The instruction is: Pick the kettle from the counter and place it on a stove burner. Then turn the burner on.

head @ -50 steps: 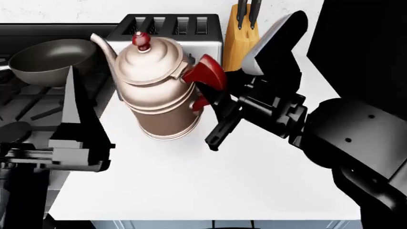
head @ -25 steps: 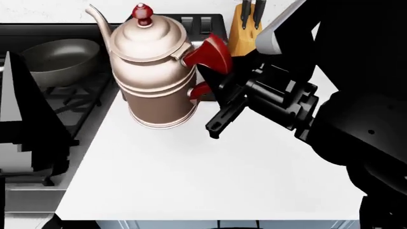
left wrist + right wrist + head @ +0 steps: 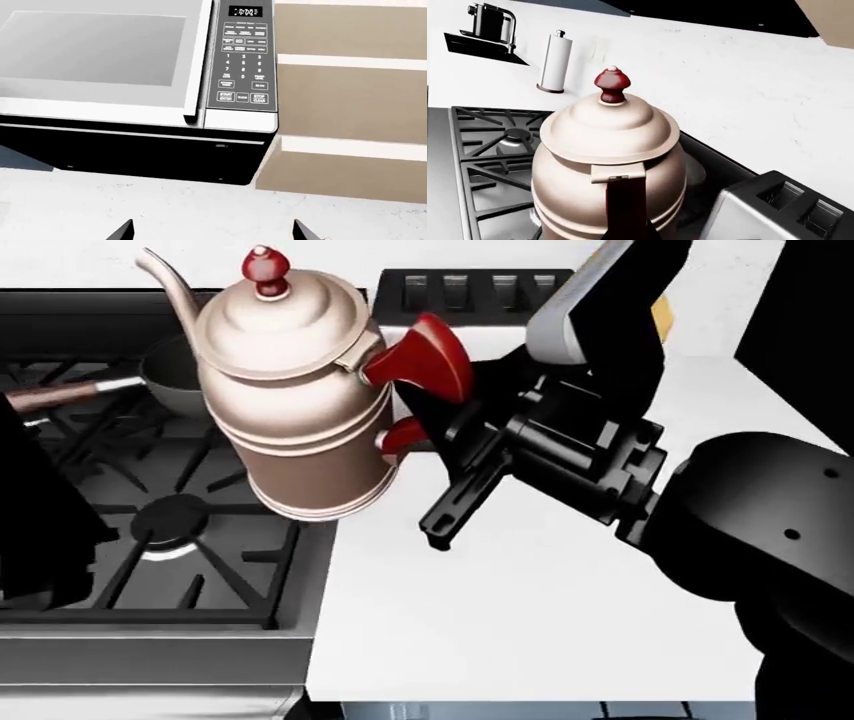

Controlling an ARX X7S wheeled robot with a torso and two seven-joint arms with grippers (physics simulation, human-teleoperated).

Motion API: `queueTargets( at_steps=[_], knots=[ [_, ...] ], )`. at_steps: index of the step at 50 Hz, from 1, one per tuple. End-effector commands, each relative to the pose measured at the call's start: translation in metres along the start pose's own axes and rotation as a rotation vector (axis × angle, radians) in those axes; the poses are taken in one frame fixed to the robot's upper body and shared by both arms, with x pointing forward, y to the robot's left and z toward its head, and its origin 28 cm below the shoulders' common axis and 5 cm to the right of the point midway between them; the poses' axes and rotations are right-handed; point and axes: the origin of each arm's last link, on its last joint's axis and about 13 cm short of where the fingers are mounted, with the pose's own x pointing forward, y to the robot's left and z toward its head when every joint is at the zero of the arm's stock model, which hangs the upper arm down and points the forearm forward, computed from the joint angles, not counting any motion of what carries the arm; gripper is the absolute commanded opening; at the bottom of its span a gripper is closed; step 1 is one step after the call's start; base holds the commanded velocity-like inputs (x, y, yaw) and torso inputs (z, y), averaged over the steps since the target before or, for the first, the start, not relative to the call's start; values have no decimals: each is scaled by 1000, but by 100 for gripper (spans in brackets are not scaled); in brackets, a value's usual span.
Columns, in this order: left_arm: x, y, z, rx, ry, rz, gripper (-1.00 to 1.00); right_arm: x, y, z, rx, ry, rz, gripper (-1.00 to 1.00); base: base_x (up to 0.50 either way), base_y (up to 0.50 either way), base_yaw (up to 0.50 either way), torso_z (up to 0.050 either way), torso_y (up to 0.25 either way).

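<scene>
The rose-copper kettle (image 3: 287, 400) with its red lid knob hangs tilted in the air over the seam between the black stove top and the white counter (image 3: 534, 610). My right gripper (image 3: 434, 415) is shut on its red handle (image 3: 424, 362). In the right wrist view the kettle (image 3: 607, 165) fills the centre and the handle (image 3: 624, 200) runs down into my jaws. A stove burner (image 3: 167, 522) lies under the grate, below and left of the kettle. My left gripper (image 3: 212, 234) is open and empty, with only its fingertips (image 3: 123, 231) showing, facing a microwave.
A dark frying pan (image 3: 167, 370) with a brown handle sits on the rear burner behind the kettle. A toaster (image 3: 474, 290) and a knife block (image 3: 661, 310) stand at the counter's back. The microwave (image 3: 100, 65) hangs above. A paper towel roll (image 3: 554, 60) stands beyond the stove.
The kettle, held by my right gripper, has moved left off the counter to the stove's edge. The view has shifted so the stove shows more. My left arm has drawn back to the left edge.
</scene>
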Motion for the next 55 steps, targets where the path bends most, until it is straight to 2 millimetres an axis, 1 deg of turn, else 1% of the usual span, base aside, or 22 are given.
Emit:
queueTargets(
  at_steps=[1, 10, 19, 21, 36, 40, 47, 55],
  knots=[
    [0, 2, 1, -1, -4, 10, 100, -1, -1, 3, -27, -25, -20, -100, 0, 500, 0, 0, 0],
    [0, 2, 1, -2, -2, 8, 100, 0, -2, 2, -33, -28, -24, -100, 124, 500, 0, 0, 1],
    [0, 2, 2, -3, -3, 7, 100, -1, 0, 3, -37, -35, -19, -100, 263, 486, 0, 0, 1],
    [0, 2, 2, -3, -4, 7, 100, -1, 0, 3, -3, -33, 0, -100, 342, 443, 0, 0, 0],
    [0, 2, 3, 1, -6, 8, 100, 0, 1, -1, 20, -48, 19, -100, 0, 0, 0, 0, 1],
    [0, 2, 3, 1, -7, 10, 100, 3, 2, -4, 35, -55, 23, -100, 0, 0, 0, 0, 2],
    [0, 3, 3, 2, -9, 14, 100, 11, 6, -19, 65, -39, 44, -100, 0, 0, 0, 0, 0],
    [0, 3, 3, 3, -9, 15, 100, 11, 8, -24, 78, -29, 55, -100, 0, 0, 0, 2, 1]
  ],
)
